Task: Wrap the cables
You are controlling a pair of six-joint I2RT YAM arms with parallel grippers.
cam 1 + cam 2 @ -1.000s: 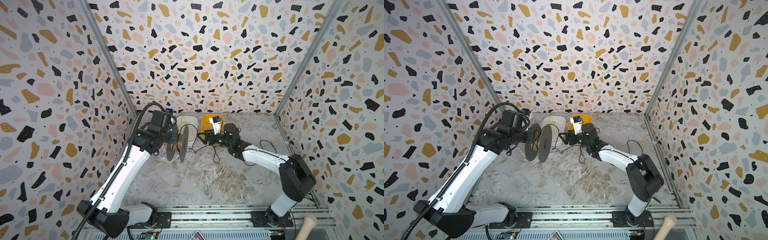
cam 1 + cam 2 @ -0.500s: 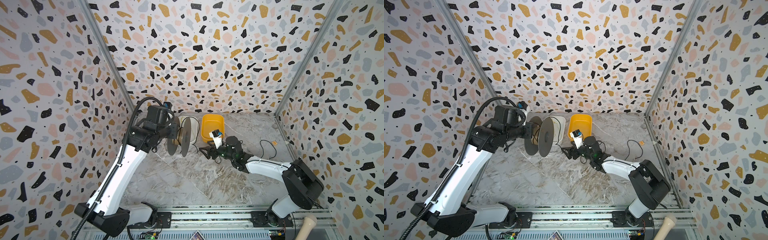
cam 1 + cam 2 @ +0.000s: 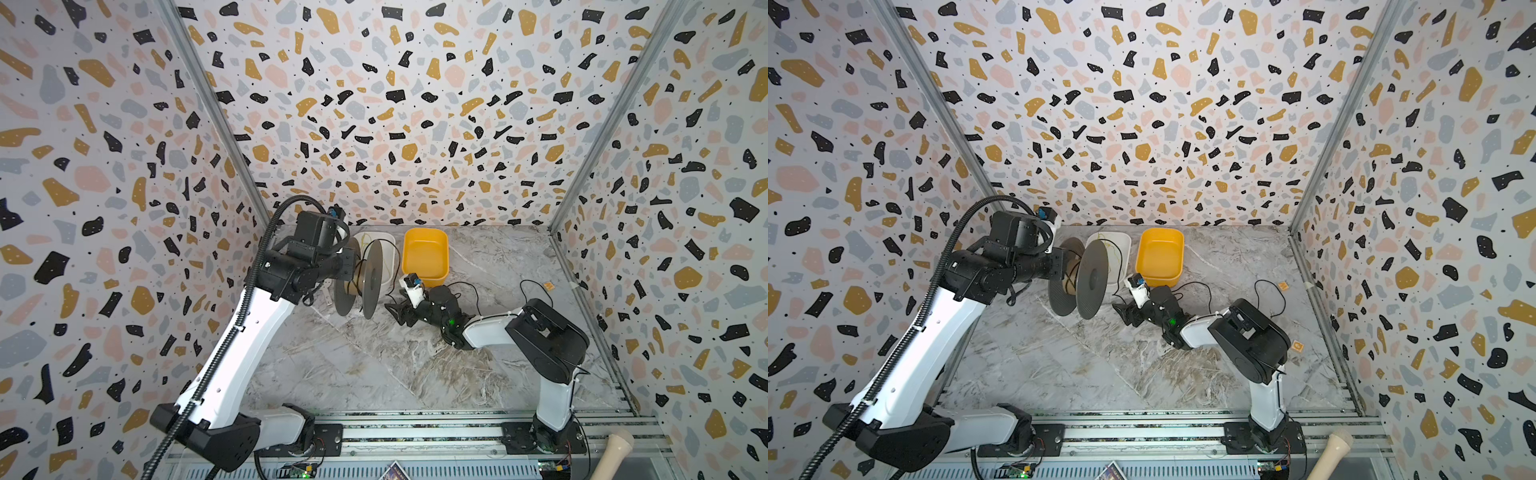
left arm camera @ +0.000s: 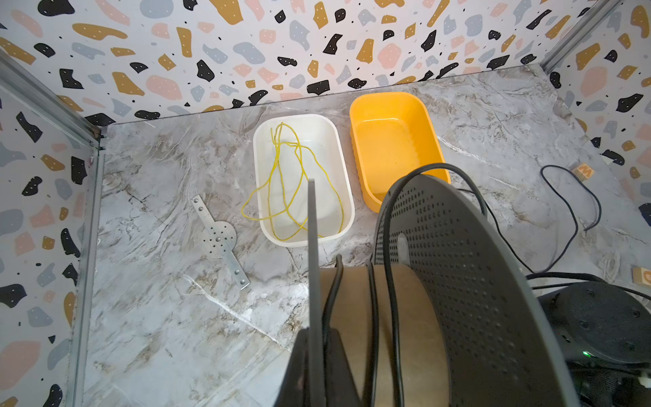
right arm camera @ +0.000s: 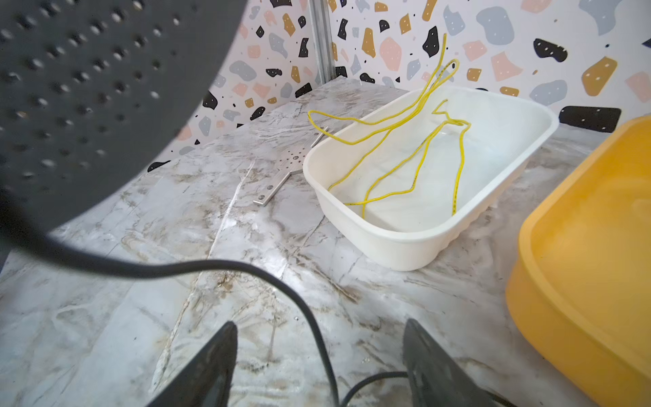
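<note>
The cables are one thin black cord [image 5: 225, 263]. A few turns of it lie on the cardboard core of a grey-flanged spool [image 3: 371, 279] [image 3: 1093, 279] [image 4: 355, 317]. The rest trails over the marble floor to loose loops [image 4: 575, 215] at the right. My left gripper [image 4: 314, 338] [image 3: 347, 270] is shut on the edge of the spool's near flange and holds the spool on edge above the floor. My right gripper [image 5: 318, 331] [image 3: 397, 311] [image 3: 1121, 311] hangs low over the floor beside the spool. It is open, and the cord runs loose between its fingers.
Behind the spool stands a white tray [image 4: 347, 197] [image 3: 388, 245] holding a thin yellow cord [image 4: 281, 183]. A yellow tub [image 4: 387, 97] [image 3: 424, 232] stands next to it. A perforated metal bracket [image 4: 218, 236] lies at the left. Small wooden blocks [image 4: 583, 171] [image 3: 1283, 286] lie near the right wall.
My right gripper has come away from the front of the yellow tub, forward and down to just above the floor. The left arm still holds the spool in about the same place.
</note>
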